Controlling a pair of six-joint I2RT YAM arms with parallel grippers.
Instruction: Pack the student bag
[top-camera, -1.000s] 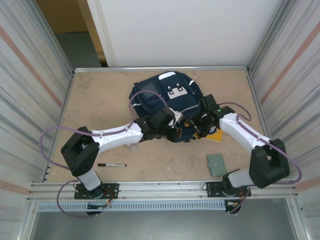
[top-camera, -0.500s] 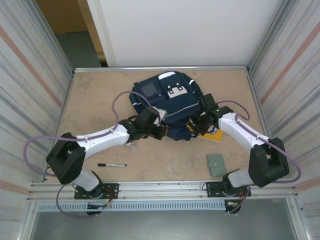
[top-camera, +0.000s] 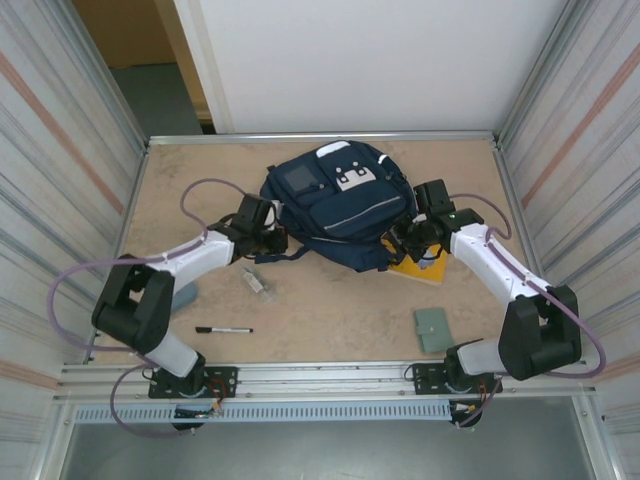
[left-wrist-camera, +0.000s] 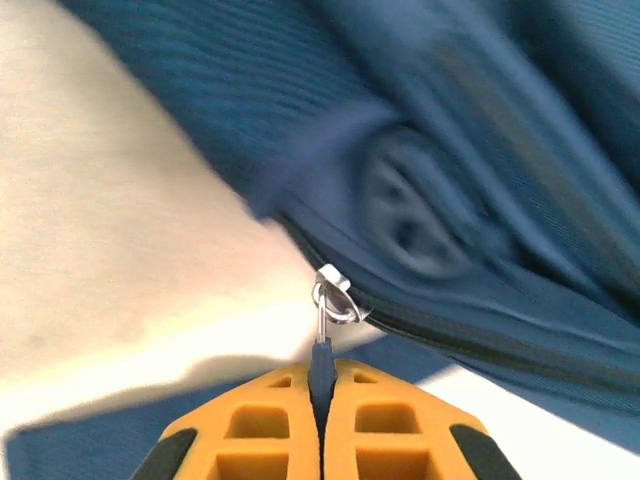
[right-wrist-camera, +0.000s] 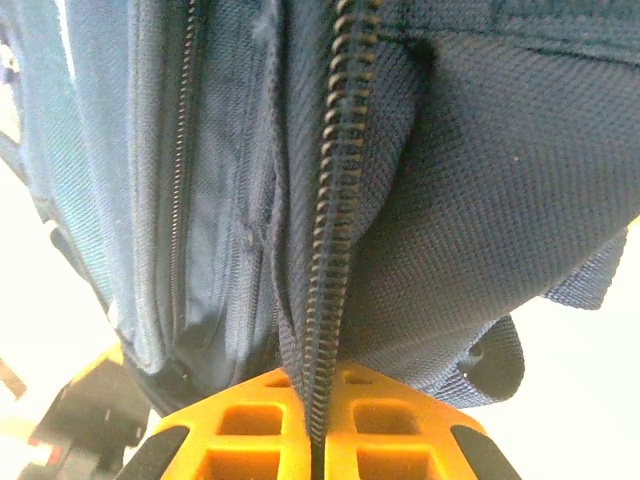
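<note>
Beige tabletop (top-camera: 330, 310) between ribbed metal panels (top-camera: 60, 150) carries everything. Nearest the arm bases, a black marker (top-camera: 224, 329) lies well behind the left gripper (top-camera: 268, 238), back toward its base; a grey-green pad (top-camera: 434, 328) lies likewise well behind the right gripper (top-camera: 405, 240). A small clear object (top-camera: 255, 281) sits just short of the left gripper; a yellow book (top-camera: 425, 270) lies directly beneath the right gripper, partly under the bag.

The left gripper (left-wrist-camera: 322, 375) has its orange fingers pressed together on a thin blue zip pull (left-wrist-camera: 321, 352); a metal ring (left-wrist-camera: 335, 298) links the pull to the slider just ahead. The right gripper (right-wrist-camera: 318, 400) is clamped tight on the zip track (right-wrist-camera: 325, 230), whose teeth run straight ahead from between the fingers.

The student bag (top-camera: 345, 215) lies flat between the two grippers, which touch its left and right edges; its white patch and square panel face up, beyond both tools; a white wall (top-camera: 370, 60) stands farthest off.
</note>
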